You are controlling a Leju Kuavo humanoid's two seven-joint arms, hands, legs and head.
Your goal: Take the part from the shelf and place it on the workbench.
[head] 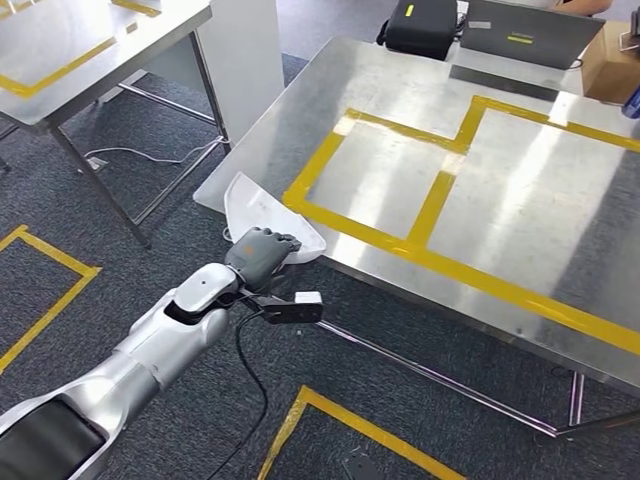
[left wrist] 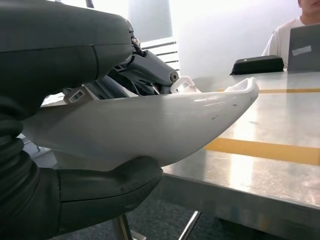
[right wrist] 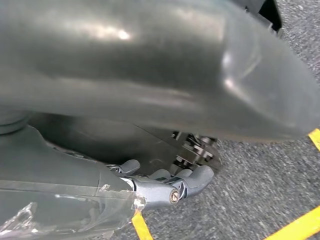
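As its left hand (head: 260,255) grips the white part (head: 260,212) at the workbench's (head: 377,190) near corner, thumb beneath and fingers on top, the part overhangs the edge. Right hand (right wrist: 166,187): fingers curled, holding nothing. A laptop (head: 528,35) sits at the far edge.

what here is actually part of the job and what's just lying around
Part of the job:
- white part, held by the left hand at the table's corner
- workbench with yellow tape

Just lying about:
- black case
- laptop
- cardboard box
- second table
- white cable on the floor
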